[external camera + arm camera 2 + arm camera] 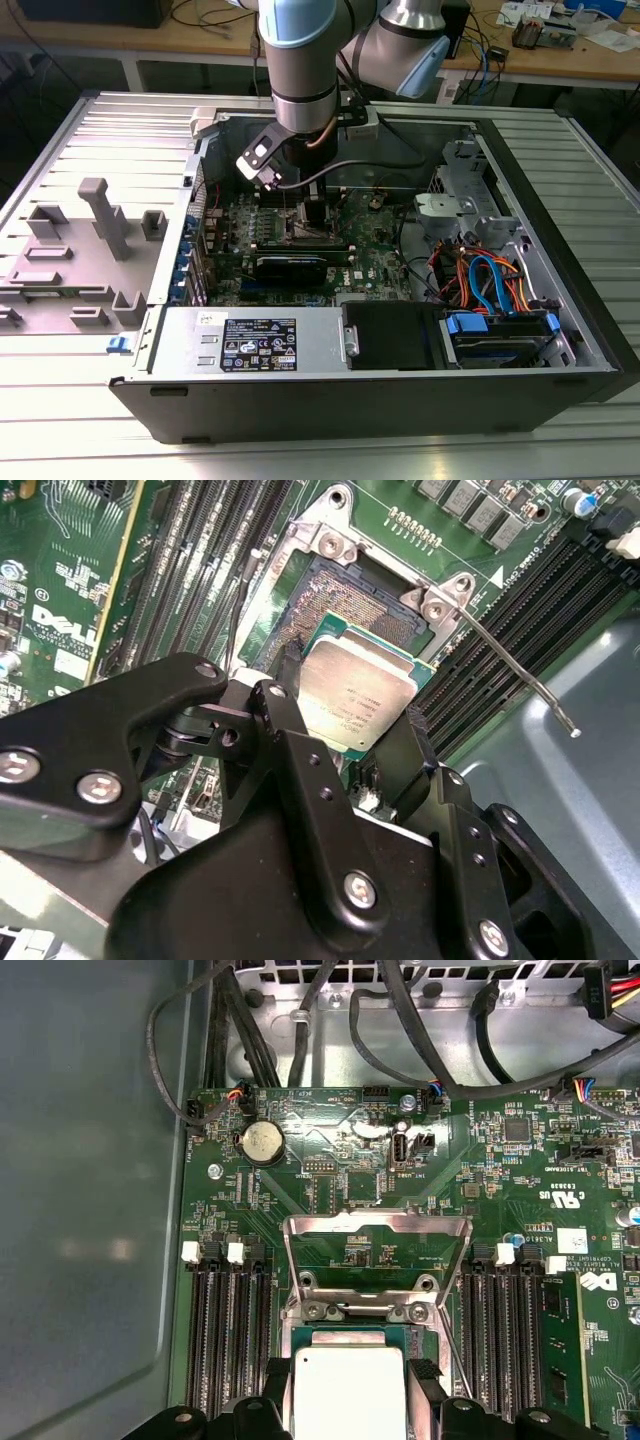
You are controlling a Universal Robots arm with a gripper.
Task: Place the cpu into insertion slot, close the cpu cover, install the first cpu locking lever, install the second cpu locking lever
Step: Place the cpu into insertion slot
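Observation:
My gripper (350, 708) is shut on the cpu (355, 692), a small square chip with a dull silver top, its black fingers (283, 685) pressing on two opposite edges. The chip hangs tilted just over the insertion slot (322, 592), whose dark contact field still shows on one side. In the first wrist view the cpu (348, 1392) sits below the cpu cover (378, 1224), which stands swung open as a grey metal frame. A thin locking lever (520, 672) sticks out raised beside the socket. In the exterior view the gripper (312, 222) reaches down onto the green motherboard (375, 250).
Long black memory slots (225, 1340) flank the socket on both sides. A black card (290, 266) lies across the board in front of the gripper. A power supply (258, 345), drive cables (485, 280) and the case walls (545, 200) surround the board. A grey fixture (95, 215) stands outside the case.

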